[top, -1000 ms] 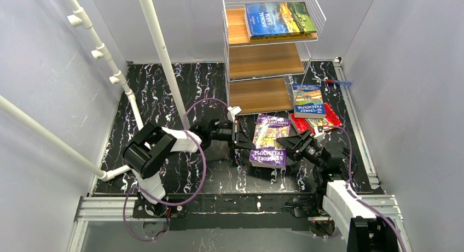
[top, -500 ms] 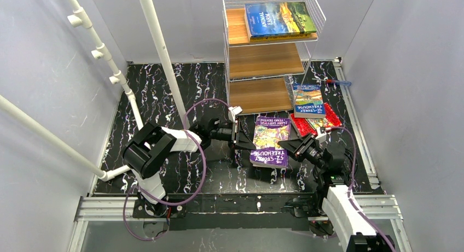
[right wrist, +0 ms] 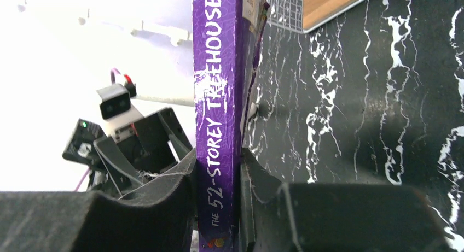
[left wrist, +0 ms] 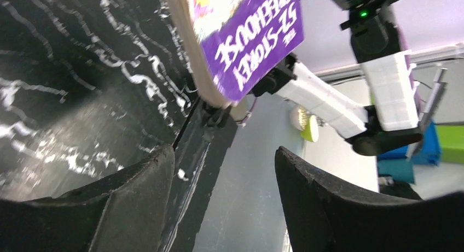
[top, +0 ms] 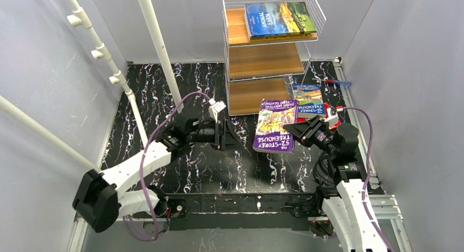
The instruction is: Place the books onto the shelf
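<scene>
The right tool (top: 298,133) pinches the purple book (top: 275,133) at its spine edge, holding it tilted off the desk (top: 164,99) just in front of the shelf (top: 265,60), near its lowest board. The left tool (top: 225,136) hangs spread and empty just beside the book. With so narrow a hold on one edge, the thick paperback may sag, swivel or slip out. Its far corner could also catch the shelf's front rather than slide onto a board.
</scene>
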Controlling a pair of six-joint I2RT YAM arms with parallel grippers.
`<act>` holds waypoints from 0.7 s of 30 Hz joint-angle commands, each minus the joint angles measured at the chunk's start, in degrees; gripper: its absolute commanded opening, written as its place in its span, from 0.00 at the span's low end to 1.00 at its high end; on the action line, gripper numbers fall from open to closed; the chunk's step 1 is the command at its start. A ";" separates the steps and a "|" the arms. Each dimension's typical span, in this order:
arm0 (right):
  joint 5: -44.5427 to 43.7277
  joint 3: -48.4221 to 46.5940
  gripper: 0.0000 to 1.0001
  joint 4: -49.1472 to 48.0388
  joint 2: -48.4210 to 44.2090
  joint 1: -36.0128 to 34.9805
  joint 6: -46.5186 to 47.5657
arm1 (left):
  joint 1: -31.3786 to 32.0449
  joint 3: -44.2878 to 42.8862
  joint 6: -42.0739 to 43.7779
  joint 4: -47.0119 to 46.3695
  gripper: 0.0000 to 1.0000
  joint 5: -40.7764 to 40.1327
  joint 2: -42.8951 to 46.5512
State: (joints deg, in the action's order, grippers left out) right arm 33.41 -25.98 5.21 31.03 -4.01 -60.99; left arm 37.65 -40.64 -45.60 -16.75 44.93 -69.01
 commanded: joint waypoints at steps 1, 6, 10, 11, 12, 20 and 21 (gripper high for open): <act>-2.62 -2.25 0.01 -16.17 1.48 -0.12 -10.31 | -0.80 -2.88 12.68 24.70 0.66 -11.93 7.40; -2.93 -6.79 0.01 -21.13 7.10 -0.17 -10.84 | -0.67 -3.61 13.82 30.03 0.67 -14.62 17.03; -4.50 -8.68 0.01 -26.46 9.28 -0.18 -12.32 | -0.48 -3.03 13.48 30.05 0.67 -13.81 22.26; -4.64 -9.34 0.01 -27.68 10.19 -0.19 -12.65 | -0.47 -2.89 13.77 30.17 0.67 -13.60 22.82; -4.84 -9.99 0.01 -28.96 11.22 -0.20 -13.15 | -0.47 -2.99 13.96 30.31 0.67 -13.44 23.06; -12.60 -12.39 0.01 -35.15 13.64 -0.24 -17.86 | -0.38 -4.38 14.85 32.35 0.66 -11.57 26.06; -14.05 -12.49 0.01 -35.17 13.63 -0.28 -18.32 | -0.38 -4.62 15.45 32.94 0.66 -11.50 26.83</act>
State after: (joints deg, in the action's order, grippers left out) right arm 25.41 -34.26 -20.10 45.30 -4.16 -75.75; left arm 37.23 -42.44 -32.45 13.39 32.18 -45.56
